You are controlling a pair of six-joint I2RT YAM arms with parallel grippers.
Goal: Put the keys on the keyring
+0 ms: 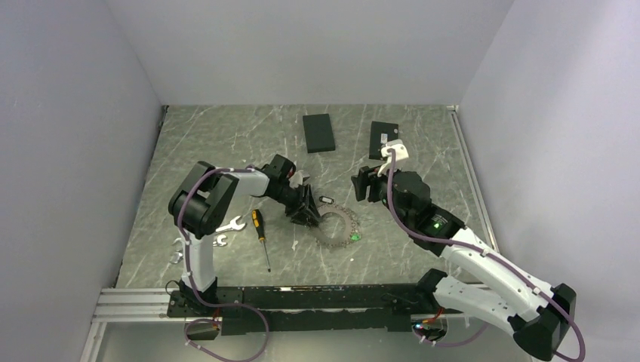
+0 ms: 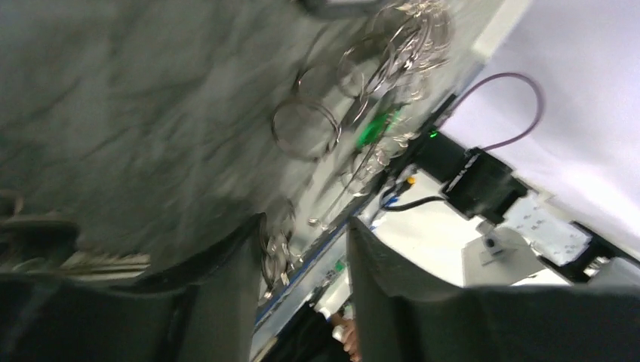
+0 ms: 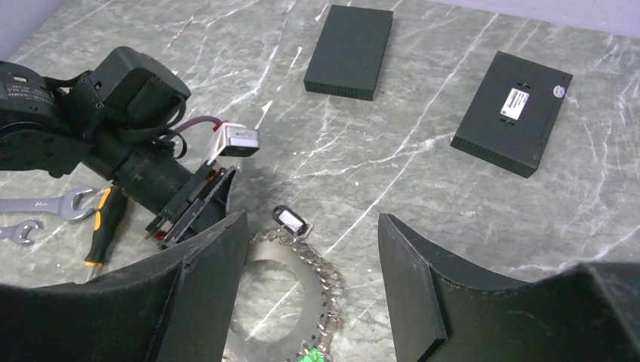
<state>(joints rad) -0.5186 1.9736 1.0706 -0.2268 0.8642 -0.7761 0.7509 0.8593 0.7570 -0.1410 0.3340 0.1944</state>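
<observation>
The keyring [image 1: 337, 224] is a flat grey ring lying mid-table, with small wire rings along its rim and a green tag [image 1: 352, 236]. A small black piece with a white face [image 3: 289, 219] lies at the keyring's [image 3: 260, 253] far rim, linked to the wire rings. I cannot tell whether it is one of the keys; no bladed key shows plainly. My left gripper [image 1: 308, 215] sits low at the ring's left edge. In the blurred left wrist view its jaws [image 2: 306, 226] stand apart, with small wire rings [image 2: 275, 249] beside the left finger. My right gripper [image 3: 311, 222] hovers open above the ring's far right side.
Two black boxes [image 1: 318, 132] [image 1: 383, 139] lie at the back. A black-and-yellow screwdriver [image 1: 260, 237] and two silver wrenches [image 1: 230, 225] [image 1: 219, 241] lie left of the left gripper. White walls close in three sides.
</observation>
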